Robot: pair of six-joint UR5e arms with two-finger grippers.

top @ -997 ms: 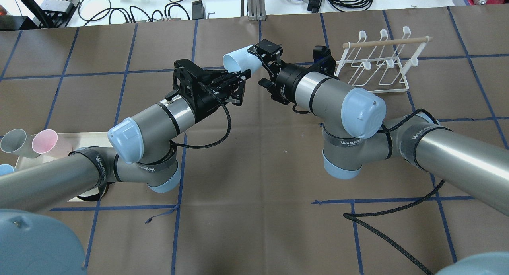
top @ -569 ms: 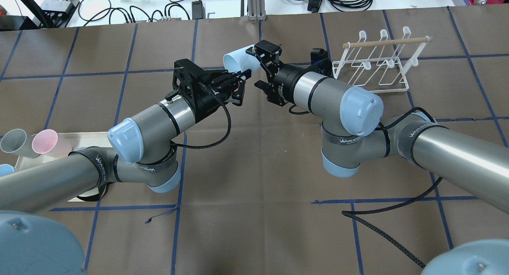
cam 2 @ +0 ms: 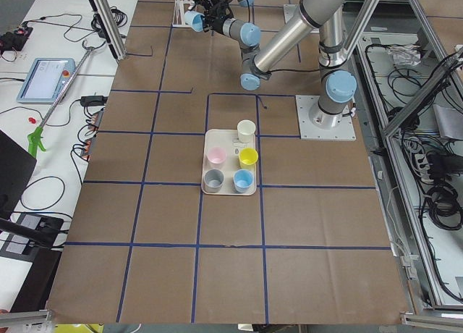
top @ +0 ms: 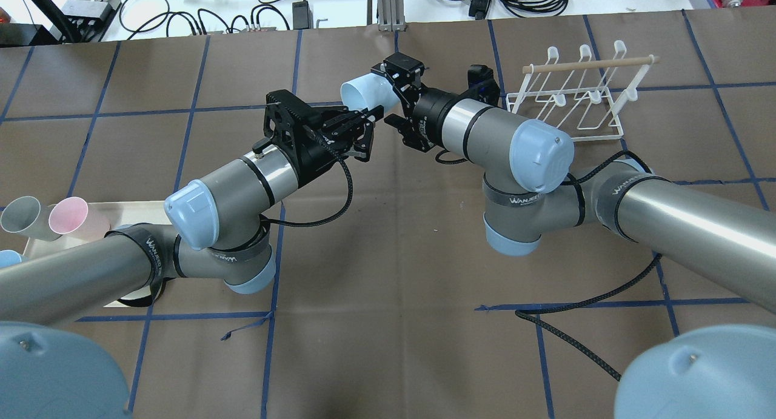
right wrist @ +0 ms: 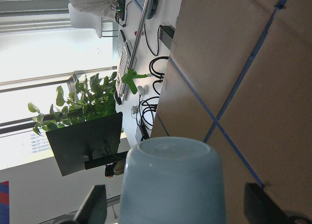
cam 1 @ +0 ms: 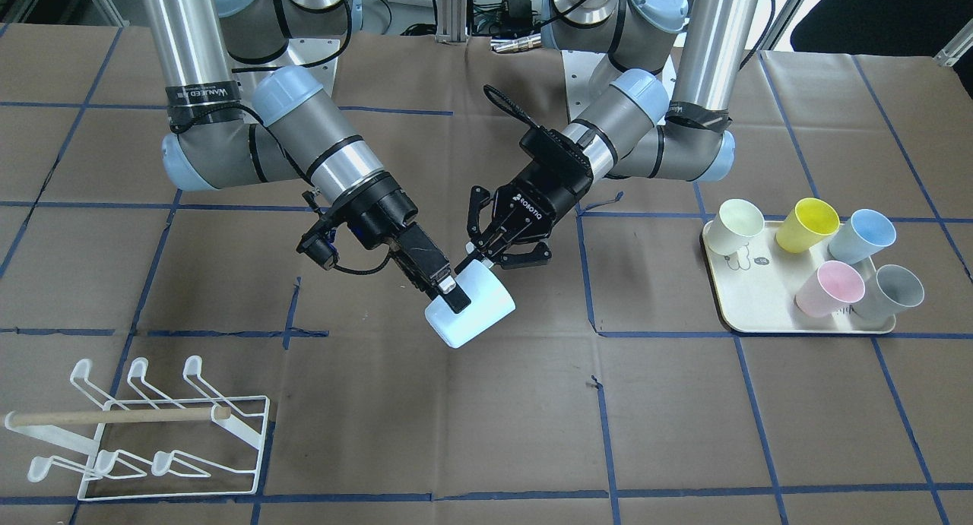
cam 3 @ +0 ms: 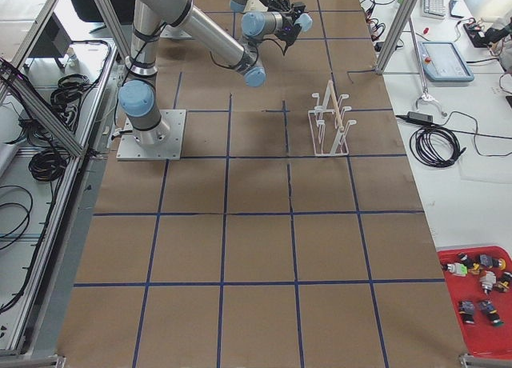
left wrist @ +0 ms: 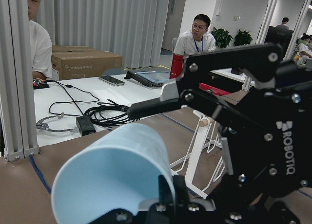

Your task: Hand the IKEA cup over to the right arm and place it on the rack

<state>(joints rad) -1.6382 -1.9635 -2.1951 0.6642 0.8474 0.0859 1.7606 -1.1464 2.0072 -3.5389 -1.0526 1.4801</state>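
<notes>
1. The pale blue plastic cup point(cam 1: 483, 312) hangs in the air above the brown paper worktop point(top: 388, 255), well apart from the low white wire rack point(top: 568, 95).
2. The black left claw point(cam 1: 480, 260) is clamped on the cup's wall at the mouth.
3. The black right claw point(right wrist: 180, 204) has its fingers point(right wrist: 97, 204) apart, one on each side of the cup's body. Gaps show in the right wrist view, so I judge it does not grip yet.
4. The cup's long axis lies across these fingers, base roughly toward the rack, mouth away from it.
5. The right claw is nearer the rack — closing it should come first, then the left one lets go.
</notes>
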